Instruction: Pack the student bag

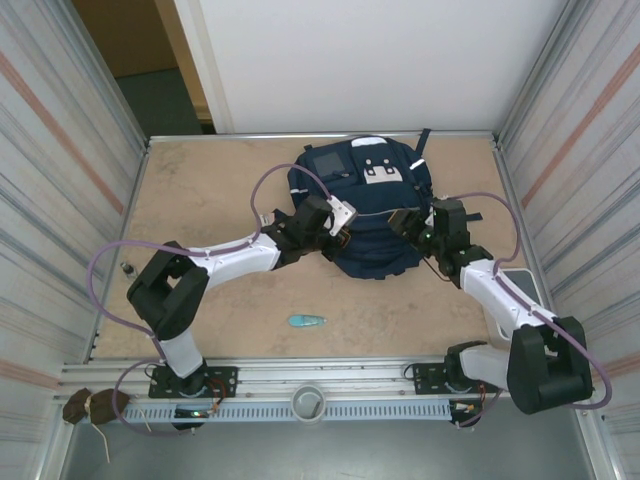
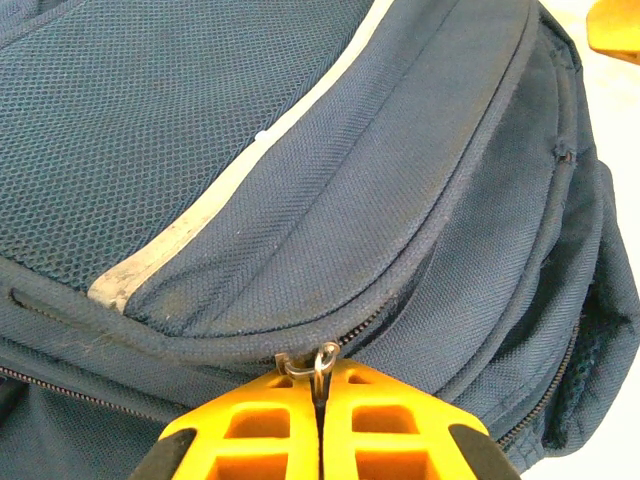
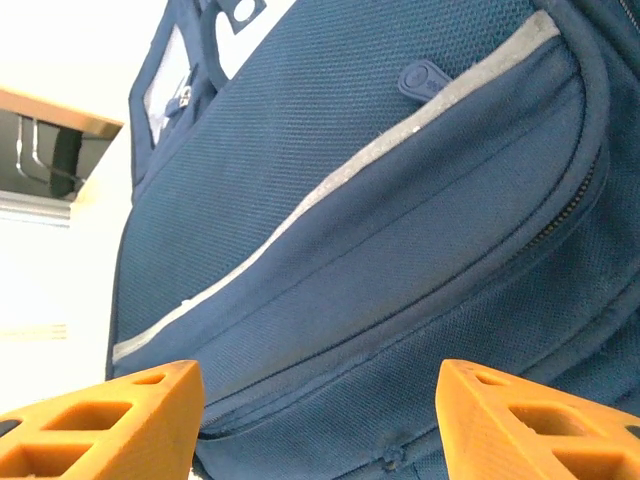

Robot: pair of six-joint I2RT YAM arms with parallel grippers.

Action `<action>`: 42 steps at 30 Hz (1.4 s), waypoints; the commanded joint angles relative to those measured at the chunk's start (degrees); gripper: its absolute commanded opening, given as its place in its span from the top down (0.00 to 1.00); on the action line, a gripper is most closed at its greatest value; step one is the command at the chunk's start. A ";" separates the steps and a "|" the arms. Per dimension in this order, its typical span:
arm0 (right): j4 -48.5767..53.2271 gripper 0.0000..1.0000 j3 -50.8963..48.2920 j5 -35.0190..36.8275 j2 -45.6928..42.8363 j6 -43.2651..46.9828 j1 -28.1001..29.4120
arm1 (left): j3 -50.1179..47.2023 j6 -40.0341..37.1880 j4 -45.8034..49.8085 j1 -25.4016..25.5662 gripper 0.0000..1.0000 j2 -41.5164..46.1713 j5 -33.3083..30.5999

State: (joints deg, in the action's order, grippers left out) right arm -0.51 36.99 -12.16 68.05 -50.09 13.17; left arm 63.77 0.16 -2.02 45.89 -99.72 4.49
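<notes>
The student bag (image 1: 372, 205), navy with a pale stripe, white label patches and a grey square patch, lies at the back middle of the table. My left gripper (image 1: 342, 220) is at the bag's left side. Its orange fingers (image 2: 270, 425) are shut on the metal ring of a zipper pull (image 2: 324, 356) at the end of a closed zip on the student bag (image 2: 300, 150). My right gripper (image 1: 408, 222) is at the bag's right side. In the right wrist view that gripper (image 3: 320, 405) is open, its fingers (image 3: 110, 420) apart with the student bag (image 3: 350, 200) fabric just beyond them.
A small teal object (image 1: 307, 321) lies on the brown table (image 1: 210, 190) in front of the bag, between the arms. A tiny dark item (image 1: 128, 269) sits near the left edge. Corrugated walls close in left and right.
</notes>
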 commanded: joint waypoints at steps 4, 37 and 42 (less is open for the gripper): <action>-6.20 0.39 0.50 -1.59 6.37 -5.01 0.87 | 2.55 -0.90 -2.90 0.92 1.00 -0.58 1.46; -5.33 0.94 10.64 -11.88 11.55 3.60 -1.13 | -3.04 -7.28 -0.18 -14.61 0.37 6.88 -0.63; -6.75 0.96 13.63 -13.27 10.82 2.66 1.75 | -1.62 -18.20 -3.01 -9.04 0.26 8.52 3.76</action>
State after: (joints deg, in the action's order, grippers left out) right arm -5.93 47.46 -22.57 80.82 -48.82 12.86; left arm 60.07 -9.80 -1.21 33.28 -92.51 4.89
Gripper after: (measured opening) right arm 0.060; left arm 0.728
